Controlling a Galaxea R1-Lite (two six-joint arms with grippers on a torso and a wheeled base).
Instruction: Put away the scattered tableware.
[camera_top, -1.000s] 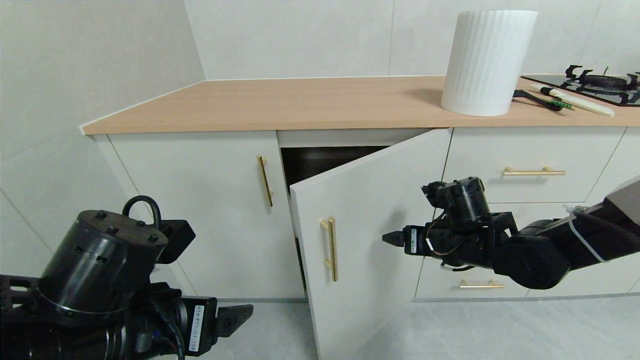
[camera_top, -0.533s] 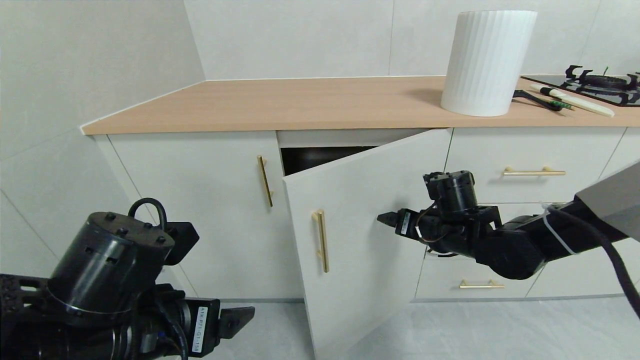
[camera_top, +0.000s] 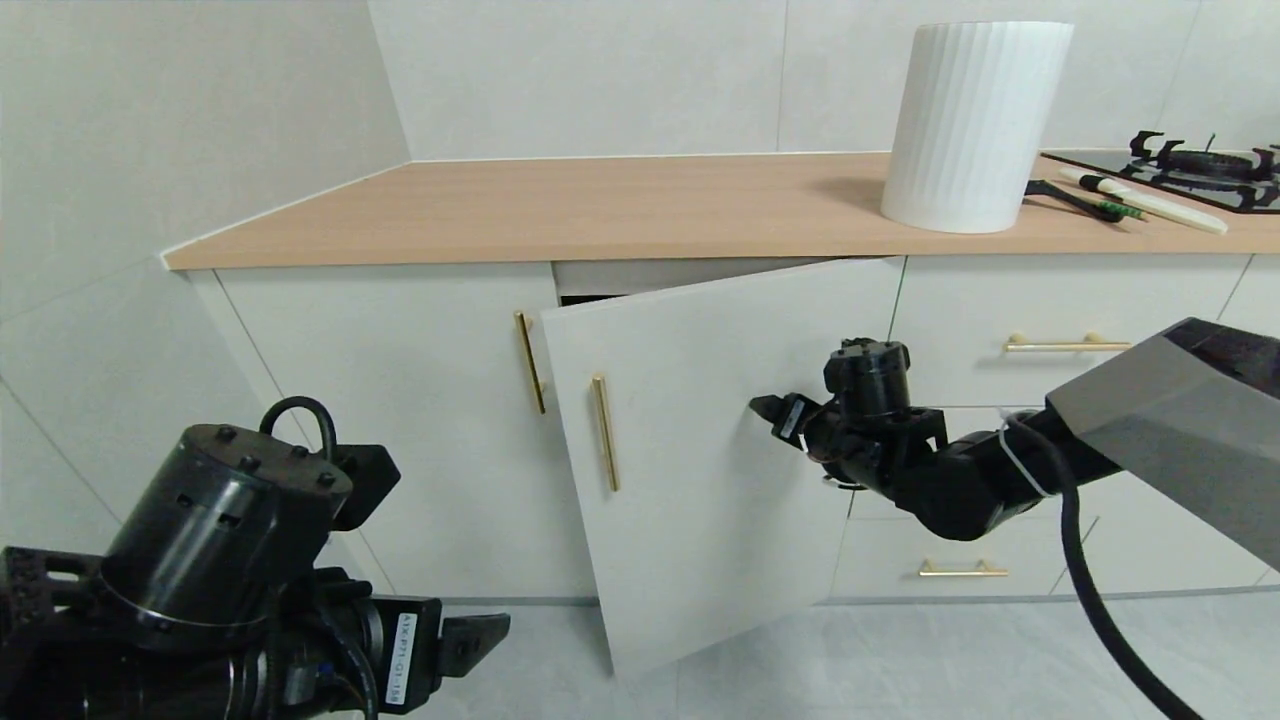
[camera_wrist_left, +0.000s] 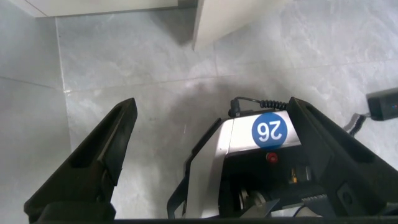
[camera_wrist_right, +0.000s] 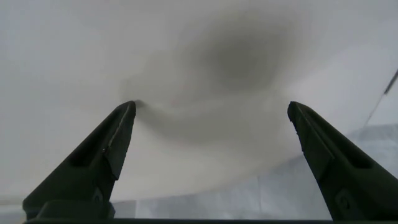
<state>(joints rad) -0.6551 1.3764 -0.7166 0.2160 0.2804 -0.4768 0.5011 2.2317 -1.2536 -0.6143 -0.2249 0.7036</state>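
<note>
A white cabinet door (camera_top: 720, 440) with a gold handle (camera_top: 603, 432) stands slightly ajar under the wooden counter (camera_top: 560, 205). My right gripper (camera_top: 765, 408) is open, with its fingertips against the door's outer face (camera_wrist_right: 211, 56). Several utensils (camera_top: 1140, 200), one with a long white handle, lie on the counter at the far right. My left gripper (camera_top: 480, 635) hangs low at the lower left. It is open and holds nothing above the grey floor tiles (camera_wrist_left: 155, 68).
A tall white ribbed container (camera_top: 975, 125) stands on the counter beside the utensils. A black stove grate (camera_top: 1200, 165) sits at the far right. Drawers with gold handles (camera_top: 1068, 345) lie right of the door, and a shut door (camera_top: 400, 420) left of it.
The cabinet door has swung from partly open to nearly shut, and the dark opening has almost gone. My right gripper moved forward and left with the door. The left arm barely shifted.
</note>
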